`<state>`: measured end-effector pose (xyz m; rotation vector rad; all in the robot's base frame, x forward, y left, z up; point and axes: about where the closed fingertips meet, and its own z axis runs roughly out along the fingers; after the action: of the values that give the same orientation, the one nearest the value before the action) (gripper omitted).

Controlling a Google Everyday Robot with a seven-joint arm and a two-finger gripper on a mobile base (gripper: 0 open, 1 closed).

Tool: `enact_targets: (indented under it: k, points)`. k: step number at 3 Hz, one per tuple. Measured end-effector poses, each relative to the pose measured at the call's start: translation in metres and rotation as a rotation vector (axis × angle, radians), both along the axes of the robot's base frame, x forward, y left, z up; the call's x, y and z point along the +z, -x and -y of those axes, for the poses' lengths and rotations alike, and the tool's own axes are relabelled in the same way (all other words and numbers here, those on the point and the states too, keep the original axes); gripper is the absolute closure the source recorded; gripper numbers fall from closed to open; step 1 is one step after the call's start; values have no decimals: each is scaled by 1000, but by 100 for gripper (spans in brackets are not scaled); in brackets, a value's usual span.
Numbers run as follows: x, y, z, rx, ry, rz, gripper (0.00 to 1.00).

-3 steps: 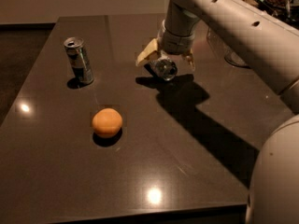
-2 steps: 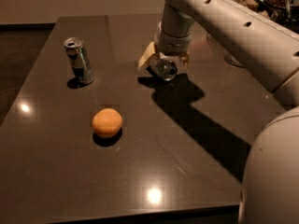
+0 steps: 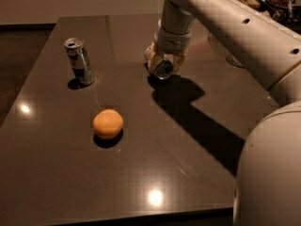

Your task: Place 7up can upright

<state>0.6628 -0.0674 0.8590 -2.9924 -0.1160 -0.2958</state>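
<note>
My gripper (image 3: 164, 66) is over the far middle of the dark table (image 3: 188, 173), just above its surface. It is closing on the 7up can (image 3: 164, 70), a short silver can lying on its side with one round end facing the camera. The yellowish fingers (image 3: 151, 55) sit on either side of the can. The can's body and markings are mostly hidden by the gripper. Its shadow falls on the table right below.
A taller slim silver can with a dark label (image 3: 79, 61) stands upright at the far left. An orange (image 3: 107, 124) lies left of centre. My arm (image 3: 235, 27) reaches in from the right. Glassware (image 3: 225, 51) stands at the far right.
The arm and gripper have shifted slightly to the left and the gripper is now closing on the can. The slim can and the orange have not moved.
</note>
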Motion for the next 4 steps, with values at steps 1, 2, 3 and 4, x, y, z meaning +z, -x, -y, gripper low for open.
enact_targets:
  k: [1,2,3,4]
  points:
    - [13,3,-10,-73,-59,-65,86]
    - [33,11,-21,-205,-169,-154,100]
    - [57,26,-33,-354,-317,-266,100]
    - [73,48,-34,-505,-423,-398,100]
